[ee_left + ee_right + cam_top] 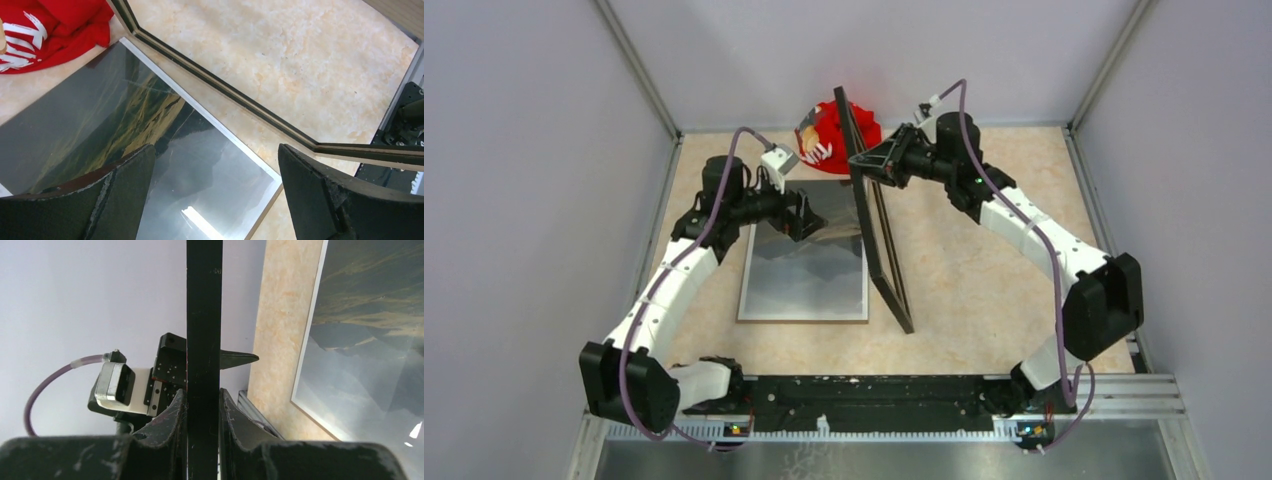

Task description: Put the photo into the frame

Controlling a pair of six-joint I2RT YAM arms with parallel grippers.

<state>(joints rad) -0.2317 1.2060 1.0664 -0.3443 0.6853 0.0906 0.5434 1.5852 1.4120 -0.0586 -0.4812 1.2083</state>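
Observation:
The photo (809, 270), a dark misty landscape with a white border, lies flat on the table left of centre. Over its far end hovers my left gripper (816, 225), open and empty. In the left wrist view the photo (100, 125) fills the space under my wide-apart left gripper (215, 190). The black frame (904, 318) stands on edge just right of the photo, leaning. My right gripper (862, 160) is shut on the frame's raised far part. In the right wrist view the frame's black bar (204, 315) runs up from my right gripper (204, 405), with the photo (370, 330) at right.
A red cloth bundle (829, 130) lies at the back of the table behind the frame and shows as red cloth (55, 25) in the left wrist view. Grey walls close in the table on three sides. The frame's lower bar (225, 92) rests on the table beside the photo.

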